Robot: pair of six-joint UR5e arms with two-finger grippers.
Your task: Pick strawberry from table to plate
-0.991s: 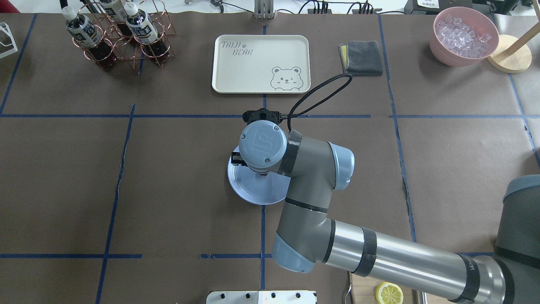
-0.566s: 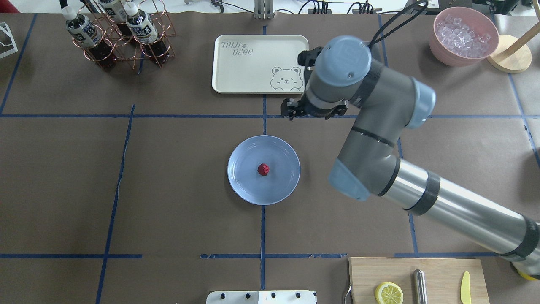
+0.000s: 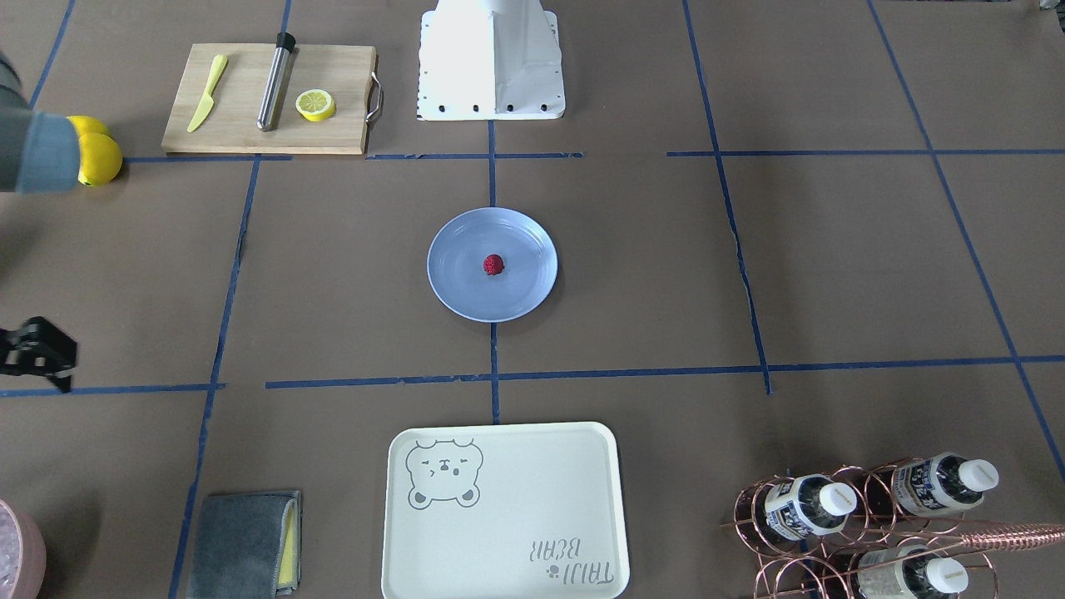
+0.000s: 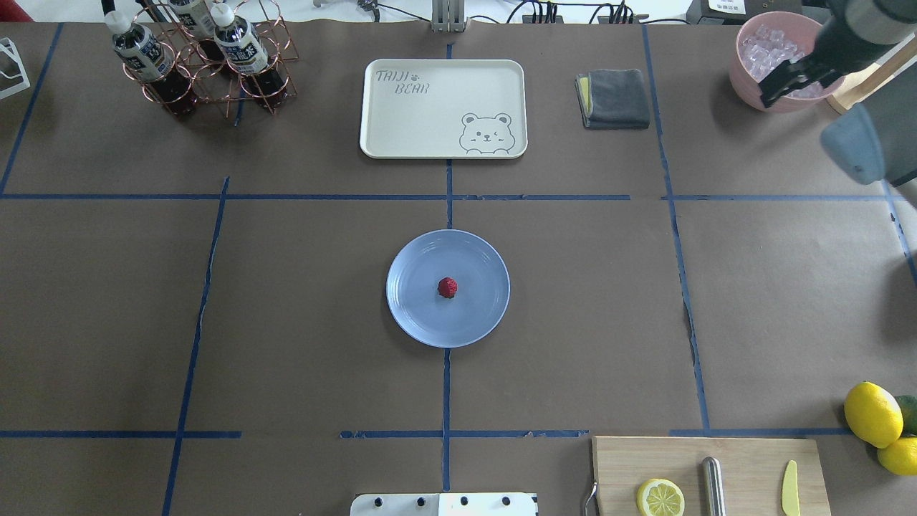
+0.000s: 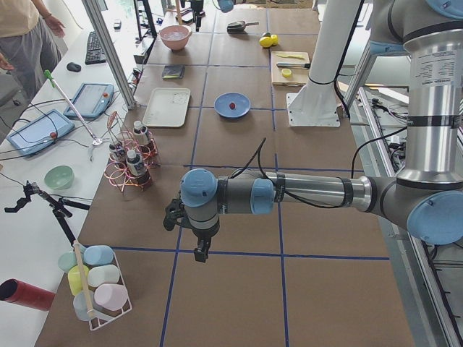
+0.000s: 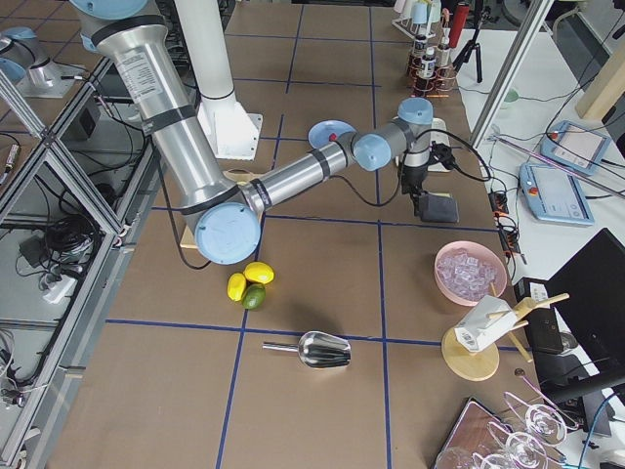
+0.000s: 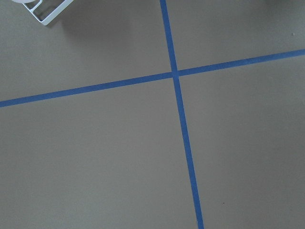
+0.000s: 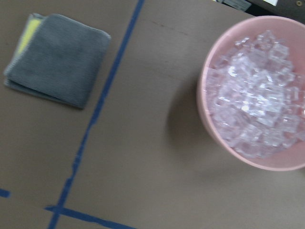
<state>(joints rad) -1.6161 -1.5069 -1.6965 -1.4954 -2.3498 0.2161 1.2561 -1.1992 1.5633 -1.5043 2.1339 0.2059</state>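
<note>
One strawberry (image 3: 493, 264) sits at the centre of the blue plate (image 3: 453, 281) in the front-facing view, mid-frame on the brown table (image 3: 832, 266). My right gripper (image 3: 37, 349) is a dark shape at the far left edge, well apart from the fruit, and its jaws are parted.

From overhead, the berry lies mid-frame while that gripper hangs in the upper right corner, by a pink bowl of ice (image 4: 741, 79).

The left-end view puts the plate small in the upper middle. My left gripper (image 5: 200, 249) points down at bare table in the foreground, far from the fruit, and its jaws stand wide open.

The right-end view shows the right arm stretched across the upper middle, the plate just behind it.

My left wrist camera sees only tape lines and the corner of a white object. My right wrist camera sees a grey cloth (image 8: 57, 57) at upper left and the bowl at right, but no berry.

I judge the fruit light, soft and easily bruised, its bumpy skin offering some purchase. It is best pinched gently across its widest part, from above.
</note>
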